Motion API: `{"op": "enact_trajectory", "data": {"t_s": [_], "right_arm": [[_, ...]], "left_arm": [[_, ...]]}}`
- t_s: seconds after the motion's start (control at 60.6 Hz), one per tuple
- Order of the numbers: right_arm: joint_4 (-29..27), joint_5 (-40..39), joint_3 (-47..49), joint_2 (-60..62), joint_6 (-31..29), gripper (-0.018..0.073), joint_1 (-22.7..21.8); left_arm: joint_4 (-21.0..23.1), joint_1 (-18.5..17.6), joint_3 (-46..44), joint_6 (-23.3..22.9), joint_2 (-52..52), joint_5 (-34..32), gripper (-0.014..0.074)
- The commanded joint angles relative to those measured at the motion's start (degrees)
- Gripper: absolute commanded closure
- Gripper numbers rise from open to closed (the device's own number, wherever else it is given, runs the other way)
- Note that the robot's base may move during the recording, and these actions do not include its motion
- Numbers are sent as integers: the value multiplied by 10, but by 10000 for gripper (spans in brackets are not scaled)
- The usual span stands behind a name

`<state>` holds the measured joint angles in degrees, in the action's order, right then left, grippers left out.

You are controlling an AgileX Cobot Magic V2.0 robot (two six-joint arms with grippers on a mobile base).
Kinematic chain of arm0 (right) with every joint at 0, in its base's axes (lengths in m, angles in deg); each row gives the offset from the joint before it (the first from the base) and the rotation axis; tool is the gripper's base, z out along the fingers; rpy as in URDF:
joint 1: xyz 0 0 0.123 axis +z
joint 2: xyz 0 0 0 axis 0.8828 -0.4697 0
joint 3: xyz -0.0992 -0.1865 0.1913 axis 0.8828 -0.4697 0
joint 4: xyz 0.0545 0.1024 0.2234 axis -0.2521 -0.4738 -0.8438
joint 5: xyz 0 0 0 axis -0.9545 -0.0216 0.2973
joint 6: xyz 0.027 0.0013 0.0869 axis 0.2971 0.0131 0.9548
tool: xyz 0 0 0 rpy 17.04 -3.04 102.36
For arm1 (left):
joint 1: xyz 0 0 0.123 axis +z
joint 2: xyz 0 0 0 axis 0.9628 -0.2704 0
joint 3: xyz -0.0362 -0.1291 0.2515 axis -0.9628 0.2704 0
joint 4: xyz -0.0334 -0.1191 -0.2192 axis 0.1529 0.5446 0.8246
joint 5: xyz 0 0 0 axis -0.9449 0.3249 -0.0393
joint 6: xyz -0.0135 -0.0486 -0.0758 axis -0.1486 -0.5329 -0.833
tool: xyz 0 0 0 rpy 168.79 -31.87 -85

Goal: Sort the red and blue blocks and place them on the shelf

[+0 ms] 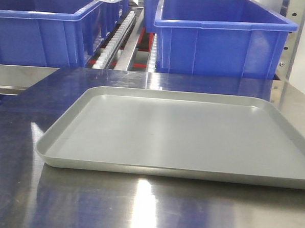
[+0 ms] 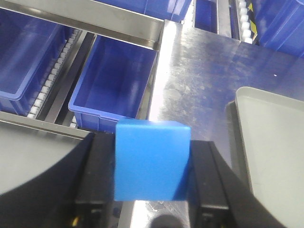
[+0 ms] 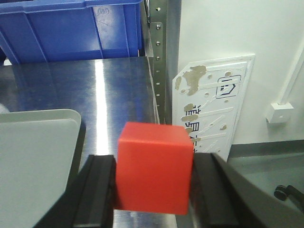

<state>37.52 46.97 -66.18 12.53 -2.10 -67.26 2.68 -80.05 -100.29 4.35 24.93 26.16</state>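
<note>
Bright, even overhead light. White glare streaks on steel tabletop (image 1: 140, 205). Front view soft, grainy; shadows faint.

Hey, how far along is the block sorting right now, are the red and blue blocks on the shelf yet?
Not yet. Done: both blocks are picked up, and the grey tray lies bare. In hand: the left hand is clamped on the blue block, and the right hand on the red block. Left: neither block rests on the shelf, so both placements remain.

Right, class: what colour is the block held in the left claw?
Blue; the block, gripped by the left claw, shows best in the left wrist view.
</note>
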Motion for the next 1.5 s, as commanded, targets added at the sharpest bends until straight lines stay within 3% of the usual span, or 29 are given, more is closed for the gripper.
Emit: {"op": "enact_trajectory", "data": {"t_s": [0.0,1.486], "right_arm": [[7,-55,15,-1,-4,502,-3],[7,-55,15,-1,-4,502,-3]], "left_arm": [[-1,1,-17,1,-1,-48,475],[-1,1,-17,1,-2,-48,475]]}}
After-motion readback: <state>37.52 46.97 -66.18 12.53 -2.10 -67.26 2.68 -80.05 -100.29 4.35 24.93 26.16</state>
